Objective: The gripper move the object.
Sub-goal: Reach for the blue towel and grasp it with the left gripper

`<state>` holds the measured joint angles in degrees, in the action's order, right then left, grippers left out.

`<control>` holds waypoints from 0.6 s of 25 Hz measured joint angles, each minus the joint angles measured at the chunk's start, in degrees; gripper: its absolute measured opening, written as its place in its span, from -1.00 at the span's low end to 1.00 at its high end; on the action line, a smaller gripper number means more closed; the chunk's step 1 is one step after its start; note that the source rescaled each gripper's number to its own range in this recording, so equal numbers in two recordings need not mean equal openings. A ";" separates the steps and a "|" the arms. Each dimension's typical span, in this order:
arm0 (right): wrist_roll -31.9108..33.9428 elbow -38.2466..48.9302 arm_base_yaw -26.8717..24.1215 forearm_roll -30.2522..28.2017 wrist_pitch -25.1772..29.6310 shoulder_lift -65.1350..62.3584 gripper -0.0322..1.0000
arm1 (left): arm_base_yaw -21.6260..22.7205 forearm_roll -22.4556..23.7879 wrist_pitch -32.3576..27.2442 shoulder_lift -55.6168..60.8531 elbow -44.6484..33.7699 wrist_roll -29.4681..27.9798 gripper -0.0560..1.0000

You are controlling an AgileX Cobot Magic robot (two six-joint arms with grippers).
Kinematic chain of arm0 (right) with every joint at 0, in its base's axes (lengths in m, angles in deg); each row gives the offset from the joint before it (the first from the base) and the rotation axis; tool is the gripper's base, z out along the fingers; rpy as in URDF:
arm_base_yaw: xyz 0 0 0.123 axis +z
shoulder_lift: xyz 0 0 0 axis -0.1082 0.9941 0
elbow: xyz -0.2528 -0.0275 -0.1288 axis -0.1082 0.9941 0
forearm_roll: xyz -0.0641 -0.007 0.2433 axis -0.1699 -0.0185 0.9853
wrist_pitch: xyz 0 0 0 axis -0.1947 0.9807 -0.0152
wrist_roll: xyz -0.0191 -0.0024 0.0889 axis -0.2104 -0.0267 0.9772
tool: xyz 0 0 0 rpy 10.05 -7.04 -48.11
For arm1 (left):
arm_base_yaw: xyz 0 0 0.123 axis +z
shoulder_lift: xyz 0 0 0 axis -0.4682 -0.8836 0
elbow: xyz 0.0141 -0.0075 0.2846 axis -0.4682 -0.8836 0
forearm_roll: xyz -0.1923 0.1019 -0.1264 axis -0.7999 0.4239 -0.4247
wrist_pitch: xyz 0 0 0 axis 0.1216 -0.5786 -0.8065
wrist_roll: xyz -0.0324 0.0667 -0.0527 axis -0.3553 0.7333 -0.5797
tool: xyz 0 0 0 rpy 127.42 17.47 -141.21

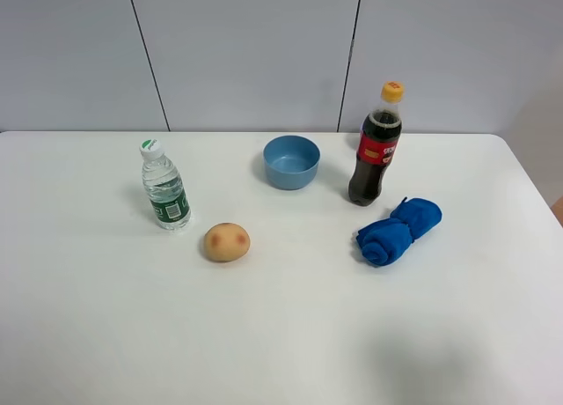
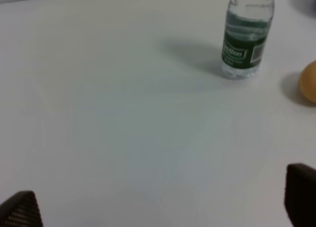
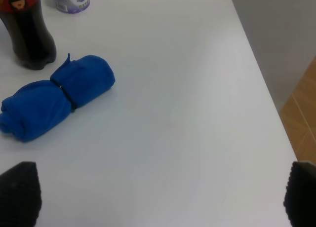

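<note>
Objects number six, and which one is to be moved cannot be told. A clear ribbed plastic water bottle [image 1: 164, 187] has a green label and white cap. Near it lies a rounded tan potato [image 1: 227, 242] with reddish blotches. Farther back sits a smooth blue bowl [image 1: 291, 162]. Beside that stands a dark cola bottle [image 1: 376, 145] with a red label and yellow cap, and a soft rolled blue cloth [image 1: 398, 231] lies by its base. Label writing is too blurred to read. All rest on a matte white surface [image 1: 106, 335] before pale grey wall panels [image 1: 246, 53]. The left tool [image 2: 160, 202] hangs wide open and holds nothing, short of the water bottle. The right tool [image 3: 160, 195] is likewise wide and unloaded, short of the cloth.
</note>
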<state>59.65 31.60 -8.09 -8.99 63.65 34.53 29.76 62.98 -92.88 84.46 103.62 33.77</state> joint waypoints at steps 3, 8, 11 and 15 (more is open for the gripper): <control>0.00 0.00 0.00 0.00 0.00 0.00 1.00 | 0.00 -0.62 1.83 -5.25 2.60 1.60 1.00; 0.00 0.00 0.00 0.00 0.00 0.00 1.00 | 0.00 -6.06 8.75 -21.65 9.92 5.59 1.00; 0.00 0.00 0.00 0.00 0.00 0.00 1.00 | 0.00 -9.40 13.05 -33.04 14.71 9.19 1.00; 0.00 0.00 0.00 0.00 0.00 0.00 1.00 | -0.19 -12.51 16.35 -48.16 21.91 14.32 1.00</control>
<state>59.65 31.60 -8.09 -8.99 63.65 34.53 29.56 50.47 -76.53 36.30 125.54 48.09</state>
